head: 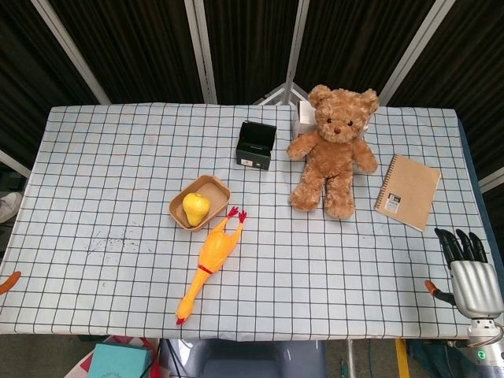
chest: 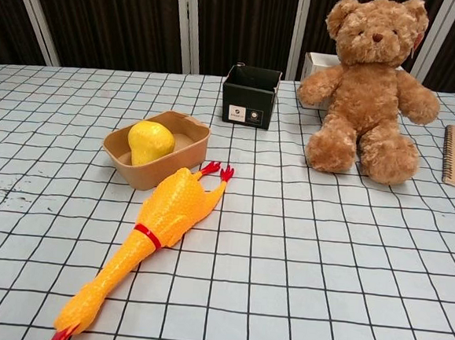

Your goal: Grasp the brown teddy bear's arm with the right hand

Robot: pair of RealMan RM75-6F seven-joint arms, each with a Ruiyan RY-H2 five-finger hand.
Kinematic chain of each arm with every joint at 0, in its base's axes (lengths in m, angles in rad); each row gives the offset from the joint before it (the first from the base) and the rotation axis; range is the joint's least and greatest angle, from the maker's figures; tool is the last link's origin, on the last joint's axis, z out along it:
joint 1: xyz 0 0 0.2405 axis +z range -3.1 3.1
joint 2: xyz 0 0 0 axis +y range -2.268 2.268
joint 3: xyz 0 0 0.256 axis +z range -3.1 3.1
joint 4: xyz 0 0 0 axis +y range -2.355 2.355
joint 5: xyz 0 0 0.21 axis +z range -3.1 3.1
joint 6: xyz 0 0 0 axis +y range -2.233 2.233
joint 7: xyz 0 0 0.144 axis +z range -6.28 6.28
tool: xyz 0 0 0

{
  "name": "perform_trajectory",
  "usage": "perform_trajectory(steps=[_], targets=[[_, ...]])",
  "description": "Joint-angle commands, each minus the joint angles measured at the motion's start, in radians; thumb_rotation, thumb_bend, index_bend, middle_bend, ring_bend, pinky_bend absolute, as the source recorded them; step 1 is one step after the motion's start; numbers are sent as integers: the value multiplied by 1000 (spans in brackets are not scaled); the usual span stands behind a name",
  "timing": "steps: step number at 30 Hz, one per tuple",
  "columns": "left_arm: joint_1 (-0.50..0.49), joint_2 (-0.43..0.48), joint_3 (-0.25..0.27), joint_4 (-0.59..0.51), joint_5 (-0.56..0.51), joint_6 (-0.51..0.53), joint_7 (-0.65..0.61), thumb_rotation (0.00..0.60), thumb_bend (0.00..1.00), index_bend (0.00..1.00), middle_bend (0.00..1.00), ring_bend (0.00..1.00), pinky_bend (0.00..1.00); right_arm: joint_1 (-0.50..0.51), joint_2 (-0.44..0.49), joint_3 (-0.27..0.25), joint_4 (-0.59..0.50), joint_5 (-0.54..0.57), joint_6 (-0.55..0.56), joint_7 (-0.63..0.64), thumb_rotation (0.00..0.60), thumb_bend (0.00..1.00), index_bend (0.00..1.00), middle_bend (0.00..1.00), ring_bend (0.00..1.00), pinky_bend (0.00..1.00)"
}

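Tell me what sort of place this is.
Probably a robot lab test bench, not a home: a table under a blue-checked cloth, dark curtain panels with white frame bars behind it, and unrelated props laid out, like a brown plush teddy bear and yellow rubber chicken.

Your right hand is hovering at the worktop's near right corner with its fingers spread, and checked cloth is lying bare between it and the teddy bear. The notebook is lying flat just right of the bear, near that path. A white box is standing close behind the bear, and the black box is sitting well left of it. The rubber chicken and the tray are lying further left.
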Motion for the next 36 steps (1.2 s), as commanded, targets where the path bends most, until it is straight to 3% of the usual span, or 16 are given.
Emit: perform_trajectory(steps=[1, 18, 23, 30, 33, 36], targets=[[-1, 2, -1, 2, -2, -5, -3, 600, 269, 239, 0, 0, 135, -1, 2, -1, -2, 0, 0, 1, 600, 197, 37, 136, 41, 0], [3, 0, 4, -3, 17, 3, 4, 600, 269, 238, 0, 0, 135, -7, 10, 4, -10, 13, -1, 67, 600, 197, 37, 136, 41, 0], [9, -4, 10, -2, 26, 13, 14, 600, 269, 238, 0, 0, 135, -5, -6, 23, -10, 42, -12, 160, 600, 197, 37, 136, 50, 0], [4, -4, 7, -6, 19, 3, 22, 600, 269, 238, 0, 0, 135, 52, -5, 57, 40, 106, -149, 332, 600, 197, 37, 136, 71, 0], [-2, -7, 3, -7, 8, -10, 33, 600, 269, 238, 0, 0, 135, 148, 7, 146, 77, 182, -288, 480, 600, 197, 37, 136, 95, 0], [-6, -10, 0, -11, -1, -18, 46, 600, 269, 238, 0, 0, 135, 211, -1, 211, 99, 254, -372, 551, 600, 197, 37, 136, 125, 0]])
